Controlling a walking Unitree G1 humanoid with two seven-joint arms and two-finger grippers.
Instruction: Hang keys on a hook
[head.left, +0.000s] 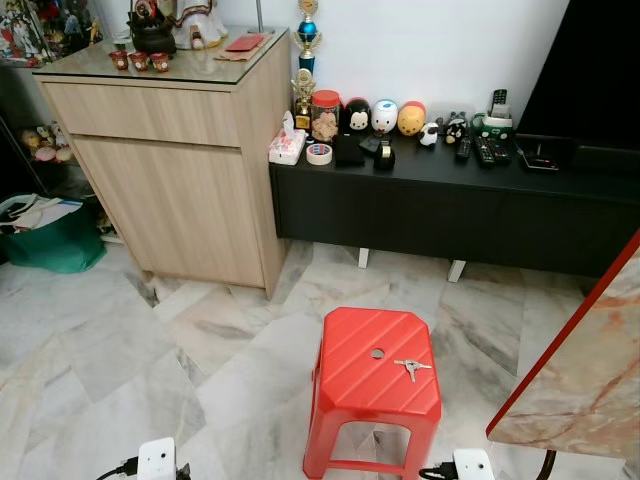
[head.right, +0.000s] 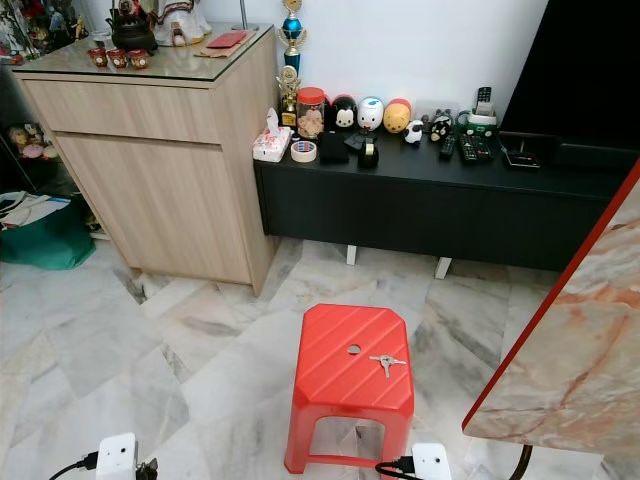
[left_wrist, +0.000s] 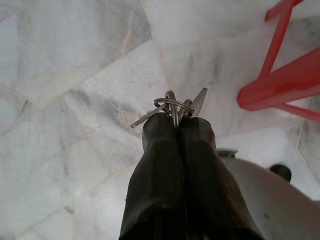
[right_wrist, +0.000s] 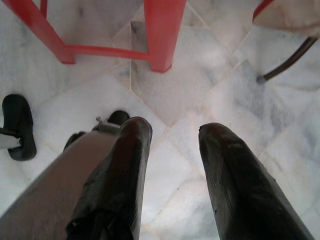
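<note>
Low over the marble floor (left_wrist: 60, 125), the left gripper (left_wrist: 175, 122) clenches a set of keys (left_wrist: 172, 106); the right gripper (right_wrist: 175, 132) hangs released. Another set lies on the red stool (head.left: 370, 375). Hanging remains undone; no hook visible.

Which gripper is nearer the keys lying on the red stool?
Right. The right gripper hangs by the stool's front legs, below the keys; the left gripper, jaws shut on another key bunch, is farther left.
</note>
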